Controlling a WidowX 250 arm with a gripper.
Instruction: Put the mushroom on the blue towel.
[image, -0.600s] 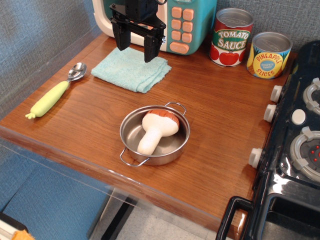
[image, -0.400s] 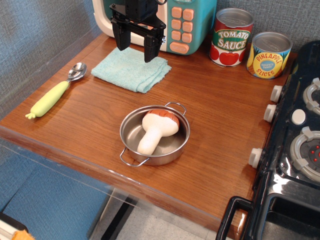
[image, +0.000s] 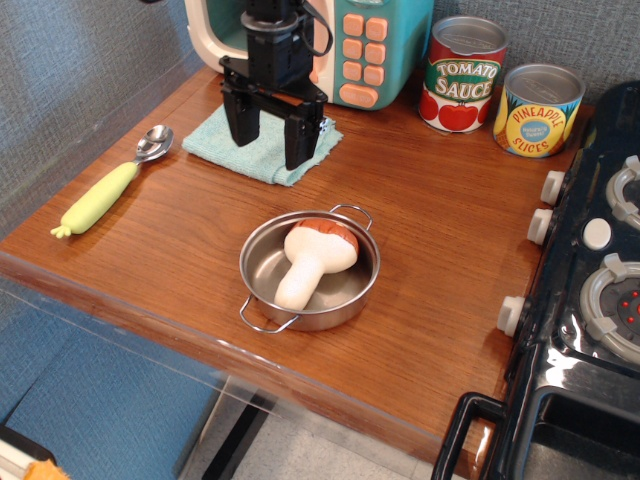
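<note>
The mushroom (image: 313, 259), cream stem and reddish-brown cap, lies on its side in the steel pan (image: 258, 262) at the middle front of the wooden counter. The blue towel (image: 210, 137), folded, lies at the back left, partly hidden by my arm. My gripper (image: 268, 147) hangs over the towel's near edge, black fingers (image: 298, 142) pointing down, open and empty. It is behind the pan and apart from the mushroom.
A spoon with a yellow-green handle (image: 105, 193) lies at the left. A toy microwave (image: 352, 45) stands at the back, with a tomato sauce can (image: 462, 75) and a pineapple can (image: 539, 110) to its right. A black stove (image: 590, 290) fills the right side.
My gripper has come forward and down from the back of the towel to its near edge, still open. The mushroom and pan have not moved.
</note>
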